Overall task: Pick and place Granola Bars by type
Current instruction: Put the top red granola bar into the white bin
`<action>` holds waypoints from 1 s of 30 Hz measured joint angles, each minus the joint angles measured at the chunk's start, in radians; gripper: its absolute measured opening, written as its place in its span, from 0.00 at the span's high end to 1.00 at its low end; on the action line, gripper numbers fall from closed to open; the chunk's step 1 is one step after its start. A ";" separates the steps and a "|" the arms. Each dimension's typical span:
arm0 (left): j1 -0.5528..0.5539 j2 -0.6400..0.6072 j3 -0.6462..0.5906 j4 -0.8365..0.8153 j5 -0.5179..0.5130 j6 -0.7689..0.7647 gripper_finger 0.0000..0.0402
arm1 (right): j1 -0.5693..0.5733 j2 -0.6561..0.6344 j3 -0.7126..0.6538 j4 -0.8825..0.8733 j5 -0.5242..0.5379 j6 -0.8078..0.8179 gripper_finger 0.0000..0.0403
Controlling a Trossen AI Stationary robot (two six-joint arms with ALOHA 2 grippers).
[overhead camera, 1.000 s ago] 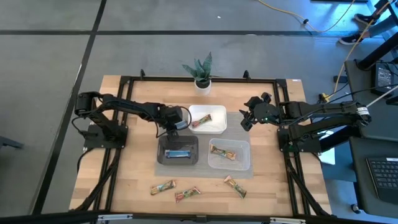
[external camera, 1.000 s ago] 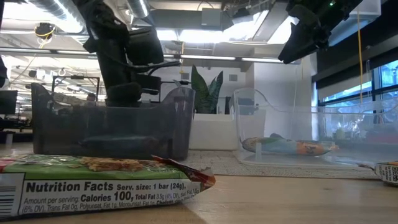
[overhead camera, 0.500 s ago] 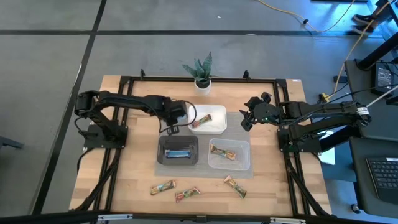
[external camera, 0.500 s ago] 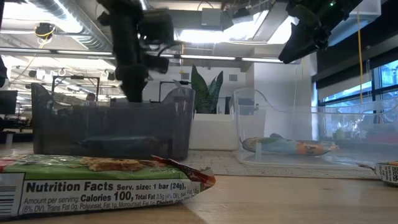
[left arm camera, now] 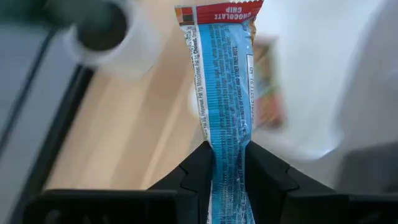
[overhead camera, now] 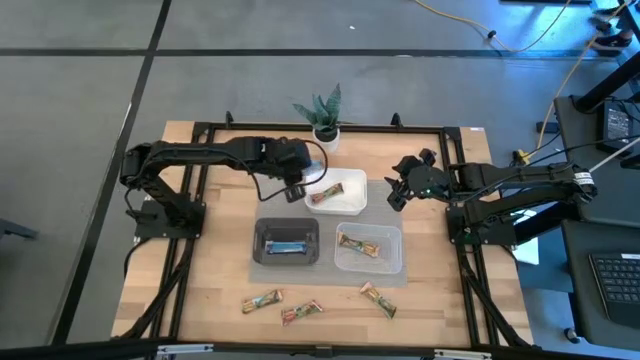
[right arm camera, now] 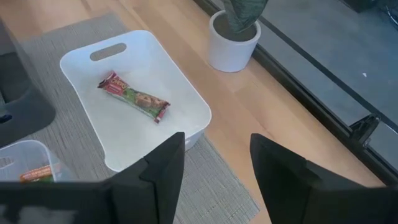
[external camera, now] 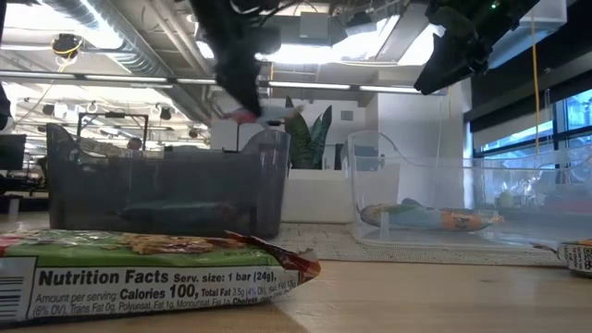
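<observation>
My left gripper (left arm camera: 227, 163) is pinched tight on a blue chocolate-chip granola bar (left arm camera: 225, 81), hanging just over the far-left edge of the white tray (overhead camera: 350, 186); a red-and-green bar (right arm camera: 133, 96) lies inside that tray; my right gripper (right arm camera: 213, 168) hangs beside the tray's right edge, fingers parted and holding nothing; the potted plant (overhead camera: 323, 118) stands just behind the tray.

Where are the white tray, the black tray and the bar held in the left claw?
white tray (right arm camera: 177, 106): right wrist view, bare floor near its rim.
black tray (overhead camera: 262, 245): high view, left wall.
blue-wrapped bar (left arm camera: 225, 81): left wrist view, middle of the wrapper above the left claw (left arm camera: 227, 171).
</observation>
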 joint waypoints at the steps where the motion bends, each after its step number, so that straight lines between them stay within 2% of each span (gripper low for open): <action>1: -0.001 0.000 0.000 0.039 0.032 0.008 0.82 | 0.000 0.000 0.000 0.000 0.000 0.002 0.54; 3: -0.002 0.000 0.000 0.112 0.082 0.035 0.82 | 0.000 0.000 0.000 0.000 0.001 0.033 0.54; 10: -0.008 0.086 0.001 0.334 0.152 0.103 0.83 | -0.028 0.000 0.000 -0.060 0.025 0.208 0.54; 15: -0.008 0.184 0.000 0.364 0.187 0.119 0.84 | -0.047 -0.001 0.000 -0.144 0.011 0.380 0.54; 19: -0.001 0.250 0.000 0.366 0.187 0.120 0.84 | -0.046 -0.001 0.000 -0.112 -0.072 0.487 0.54; 22: -0.001 0.287 0.000 0.363 0.187 0.136 0.84 | -0.046 -0.001 0.000 -0.104 -0.119 0.493 0.54; 30: -0.002 0.307 0.000 0.371 0.184 0.137 0.84 | -0.046 -0.001 0.000 -0.113 -0.121 0.491 0.54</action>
